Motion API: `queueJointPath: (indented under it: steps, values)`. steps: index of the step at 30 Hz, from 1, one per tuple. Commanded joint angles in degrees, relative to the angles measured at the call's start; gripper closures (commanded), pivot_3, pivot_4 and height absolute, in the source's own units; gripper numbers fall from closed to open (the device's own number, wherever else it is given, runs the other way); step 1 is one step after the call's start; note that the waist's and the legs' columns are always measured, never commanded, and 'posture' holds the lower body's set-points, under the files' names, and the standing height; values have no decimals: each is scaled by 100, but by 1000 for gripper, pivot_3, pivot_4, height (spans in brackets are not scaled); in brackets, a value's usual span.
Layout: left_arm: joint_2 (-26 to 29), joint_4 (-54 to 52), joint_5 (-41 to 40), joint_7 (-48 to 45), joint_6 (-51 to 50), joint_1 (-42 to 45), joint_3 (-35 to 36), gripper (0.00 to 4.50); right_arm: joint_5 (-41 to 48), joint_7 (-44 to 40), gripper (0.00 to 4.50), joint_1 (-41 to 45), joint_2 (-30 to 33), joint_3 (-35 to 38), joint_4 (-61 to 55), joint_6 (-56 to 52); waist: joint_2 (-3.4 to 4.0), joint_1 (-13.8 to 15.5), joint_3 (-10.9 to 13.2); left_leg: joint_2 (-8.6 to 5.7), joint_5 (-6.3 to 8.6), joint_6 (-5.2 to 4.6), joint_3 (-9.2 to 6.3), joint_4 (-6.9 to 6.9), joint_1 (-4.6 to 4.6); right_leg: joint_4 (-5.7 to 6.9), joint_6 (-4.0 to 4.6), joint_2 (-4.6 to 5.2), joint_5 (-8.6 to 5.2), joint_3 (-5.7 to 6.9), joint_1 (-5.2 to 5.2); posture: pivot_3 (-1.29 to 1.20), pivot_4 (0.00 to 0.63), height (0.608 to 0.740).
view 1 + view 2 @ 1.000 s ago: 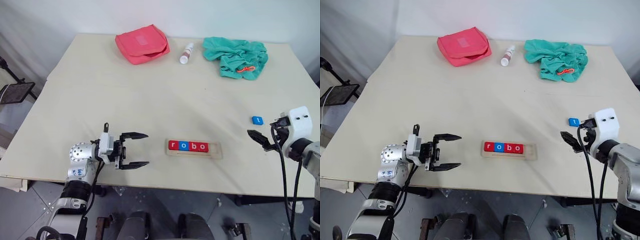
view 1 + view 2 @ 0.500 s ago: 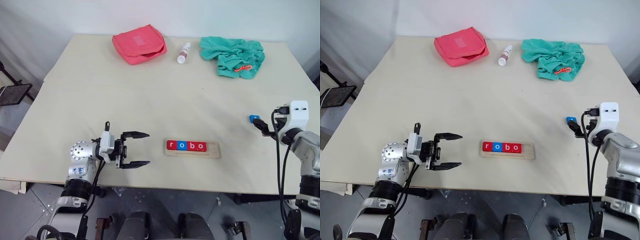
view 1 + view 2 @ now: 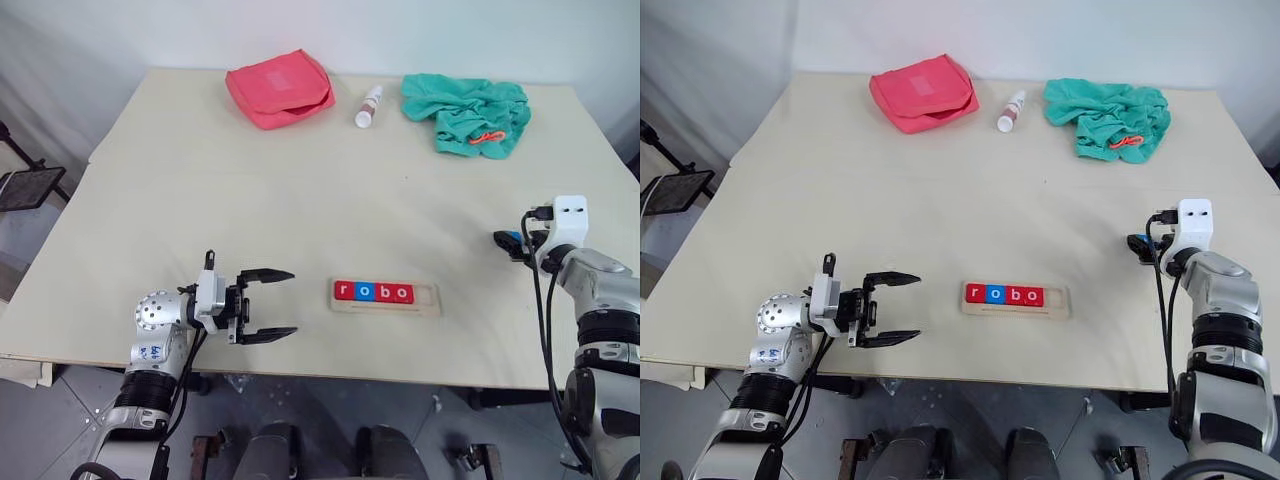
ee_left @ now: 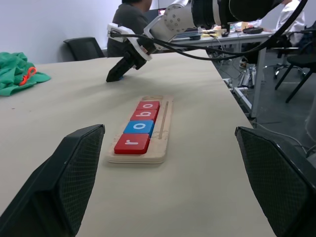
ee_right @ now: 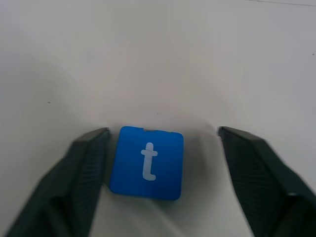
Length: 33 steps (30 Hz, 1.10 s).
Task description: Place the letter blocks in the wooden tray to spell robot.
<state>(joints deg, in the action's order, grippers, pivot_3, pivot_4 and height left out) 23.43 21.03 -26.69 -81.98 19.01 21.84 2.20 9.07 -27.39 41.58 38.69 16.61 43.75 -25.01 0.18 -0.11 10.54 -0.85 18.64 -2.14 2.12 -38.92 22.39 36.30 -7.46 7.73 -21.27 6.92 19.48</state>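
With r, o, b, o seated in the wooden tray (image 3: 386,299), the blue t block (image 5: 146,162), lying well right of it, is straddled ungripped by the part-open right gripper (image 5: 160,170), whose closing is judged next, while the left gripper (image 3: 268,304) gapes wide and empty left of the tray.

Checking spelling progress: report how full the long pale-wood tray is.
Partly full: long pale-wood tray holds r, o, b, o; its right end is bare.

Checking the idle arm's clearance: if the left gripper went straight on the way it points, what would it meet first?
Probably the wooden tray, at its "r" end; the left gripper points along the table toward it, though height is hard to judge.
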Motion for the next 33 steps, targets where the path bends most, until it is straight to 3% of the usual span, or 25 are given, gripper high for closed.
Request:
queueJointPath:
  steps: [1, 3, 4, 14, 20, 26, 33]
  values:
    - [43, -170, -53, 33, 35, -76, 63, 0, 63, 137, 2275, -231, 111, 114, -326, -116, 0, 7, 0, 0, 0, 0, -1, 0, 1, 0, 0, 0, 0, 0, 0, 0, 150, 740]
    - [28, -112, -49, 6, 55, -46, 50, 0, 171, 203, 2940, -487, 72, 199, -858, -263, 0, 10, 0, 0, 0, 0, -4, 0, 1, 3, 0, 1, 0, -2, 0, 0, 150, 740]
    - [21, -84, -48, -9, 62, -29, 44, 0, 233, 243, 3054, -611, 42, 246, -1142, -360, 0, 8, 0, 0, 0, 0, -5, 1, 2, 2, 0, 1, 0, -3, 1, 0, 150, 740]
    - [-21, 275, -56, -250, 112, 249, -3, 0, 1084, 991, 3045, -2307, -550, 876, -5286, -2299, 4, 8, -2, 0, 0, 0, 0, 3, 1, 14, 0, -1, 0, -9, 10, 0, 150, 740]
    - [-21, 407, -75, -416, 117, 338, 1, 0, 1405, 1525, 3045, -3206, -1120, 988, -7204, -3395, 4, 20, -2, -3, 0, 0, -6, 4, 1, 16, 0, 0, 0, -45, 9, 0, 150, 740]
    - [27, 544, -70, -536, 123, 436, 28, 0, 1447, 1812, 3045, -3837, -1475, 1043, -8064, -3803, 4, 11, -2, -4, 0, 0, -5, 4, -1, 15, 0, -4, 0, -61, 8, 0, 150, 740]
    - [39, 560, -68, -550, 113, 471, 7, 0, 1439, 1949, 3045, -4143, -1787, 925, -8181, -3735, 4, 2, -2, -4, 0, 0, -2, 5, -6, 17, 0, -7, 0, -63, 9, 0, 150, 740]
